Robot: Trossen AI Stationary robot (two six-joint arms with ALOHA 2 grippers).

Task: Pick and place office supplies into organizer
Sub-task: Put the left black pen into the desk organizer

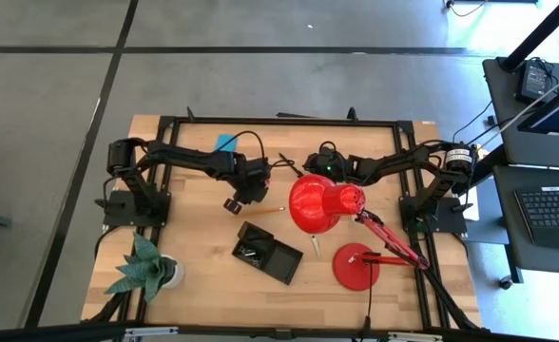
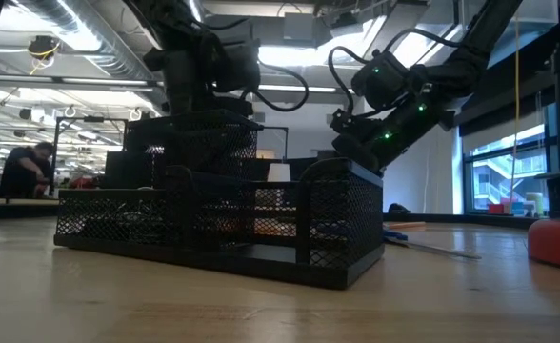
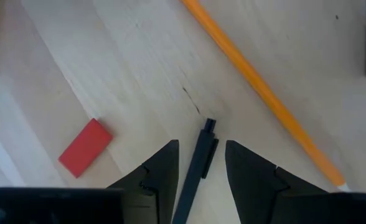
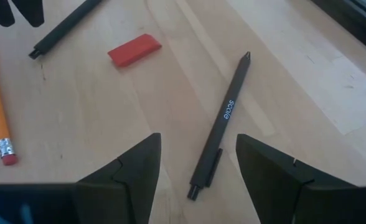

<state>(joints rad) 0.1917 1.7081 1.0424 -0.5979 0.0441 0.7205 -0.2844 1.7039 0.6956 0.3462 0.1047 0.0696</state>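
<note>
My left gripper [image 3: 201, 144] points down at the table with its open fingers on either side of a thin black pen [image 3: 197, 165], a gap showing on both sides. An orange pencil [image 3: 264, 93] and a small red piece [image 3: 86, 147] lie flat beside it. My right gripper [image 4: 198, 142] stands open over a second black pen [image 4: 223, 121], which lies flat on the wood. The black mesh organizer [image 1: 268, 252] stands near the table's front, apart from both grippers. A blue sticky-note pad [image 1: 227, 142] lies at the far edge.
A big red desk lamp [image 1: 322, 202] hangs its shade right of the left gripper, its round base [image 1: 356, 266] at the front right. A green paper plant [image 1: 146, 268] stands at the front left. The orange pencil lies between the grippers and the organizer.
</note>
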